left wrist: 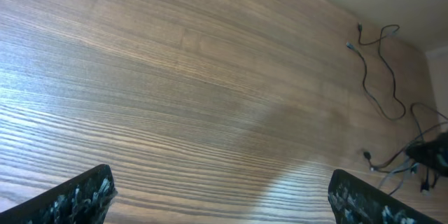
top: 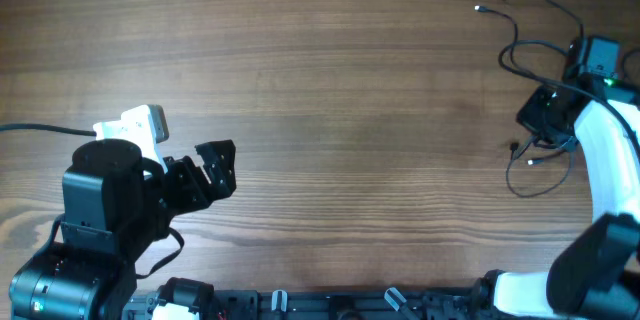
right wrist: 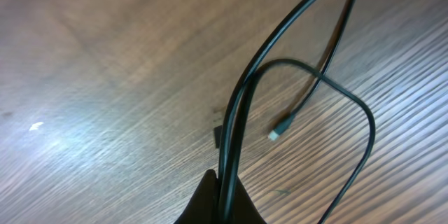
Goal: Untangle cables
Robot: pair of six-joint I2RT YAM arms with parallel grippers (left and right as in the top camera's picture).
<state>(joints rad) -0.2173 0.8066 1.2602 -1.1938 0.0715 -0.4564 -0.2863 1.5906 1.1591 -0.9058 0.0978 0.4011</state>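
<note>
The cables [top: 528, 48] are thin black cords lying at the table's far right, with a silvery plug tip [top: 479, 7] at the top and a loose loop [top: 540, 178] lower down. My right gripper [top: 543, 118] sits among them. In the right wrist view it [right wrist: 225, 199] is shut on two cable strands [right wrist: 241, 105] that rise from its fingertips, and a small plug tip [right wrist: 280, 129] hangs beside them. My left gripper [top: 216, 165] is open at the lower left, far from the cables. Its fingers [left wrist: 78, 194] stand wide over bare wood, with the cables [left wrist: 378, 77] in the distance.
Wooden table [top: 330, 90] all round. The left arm's thicker black wire [top: 40, 128] runs off the left edge. A black rail with brackets [top: 330, 305] lines the front edge. The white right arm [top: 610, 160] curves down the right side.
</note>
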